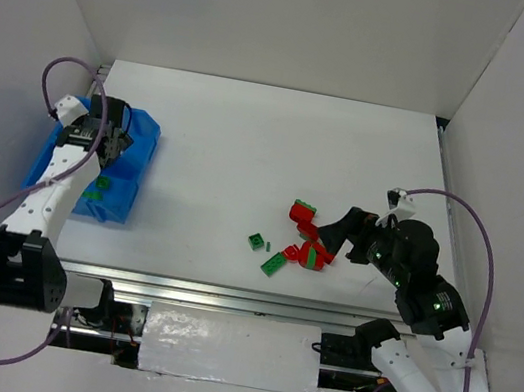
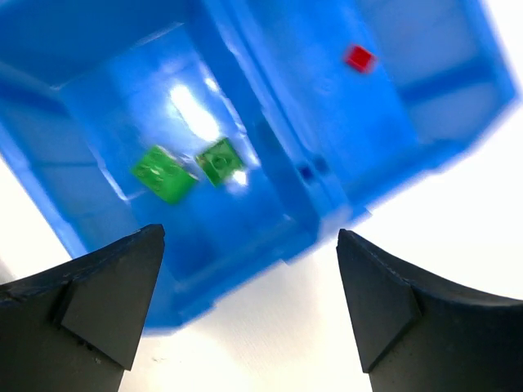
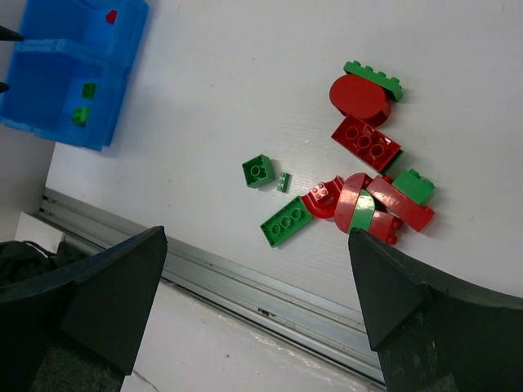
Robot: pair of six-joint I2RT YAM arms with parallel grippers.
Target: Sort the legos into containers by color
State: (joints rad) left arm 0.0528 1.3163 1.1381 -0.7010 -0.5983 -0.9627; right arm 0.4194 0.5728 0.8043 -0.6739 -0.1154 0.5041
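Legos (image 3: 365, 143) are held by neither pincer.

1. Left pincer (image 2: 250, 245): jaws fully spread, nothing between them. It hangs above the bin (image 2: 278, 163), which sits at the left edge of the table (image 1: 251, 143).
2. Below it, the near compartment holds two green bricks (image 2: 163, 173) lying just beside each other. The far compartment, across the middle wall, holds one red brick (image 2: 358, 57).
3. Right pincer (image 3: 257, 245): jaws equally wide and empty. It is poised above the table's near edge, right of centre, beside the unsorted pile.
4. Unsorted pile: red and green pieces touching and overlapping. They include a red round piece (image 3: 359, 96) and red arched pieces (image 3: 327, 196). On the side toward the bin, two green pieces lie apart from the pile: a square brick and a tiny piece (image 3: 283, 181).

Handling, as judged:
- The pieces are probably light, rigid moulded plastic with smooth walls. They are unlikely to break, but may skid or pop out under an off-centre squeeze.
- Grip across two flat, parallel side walls, below the studs.
- Avoid curved faces. The round and arched pieces offer poor seating.
- The isolated square brick gives the cleanest access. Pieces inside the pile risk dragging their neighbours.
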